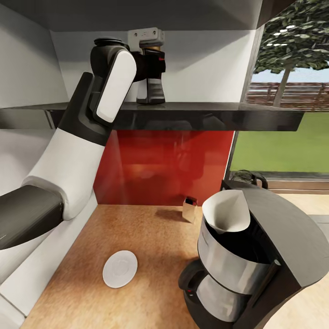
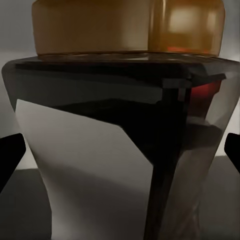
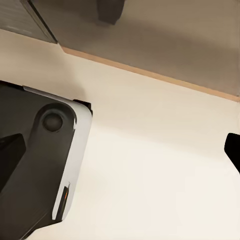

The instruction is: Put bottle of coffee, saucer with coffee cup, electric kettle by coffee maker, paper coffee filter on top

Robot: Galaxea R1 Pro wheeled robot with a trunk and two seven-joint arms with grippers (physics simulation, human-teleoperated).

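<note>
— Head view first: where is the bottle of coffee (image 1: pixel 151 75) seen?

— It is seen upright on the dark kitchen shelf (image 1: pixel 192 114), far and high, near the shelf's front edge. The left gripper (image 1: pixel 147 55) is raised to it. In the left wrist view the bottle (image 2: pixel 120 125) is set between the two dark fingertips (image 2: pixel 10 160), which are spread wide at either side; contact cannot be told.

— Can any writing be read?

— A black and white label with a small red mark is seen on the bottle, but no words can be made out.

— And the counter?

— The coffee maker (image 1: pixel 246 260) is placed near right on the countertop (image 1: pixel 155 237), with a paper coffee filter (image 1: pixel 227 211) set in its top. The saucer (image 1: pixel 119 268) is laid near left, well apart from it, with open wood between. A small box (image 1: pixel 189 209) is seen by the red backsplash (image 1: pixel 169 164).

— The right gripper (image 3: pixel 125 155)?

— Its fingertips are held wide apart over pale floor (image 3: pixel 160 165), with nothing between them.
</note>
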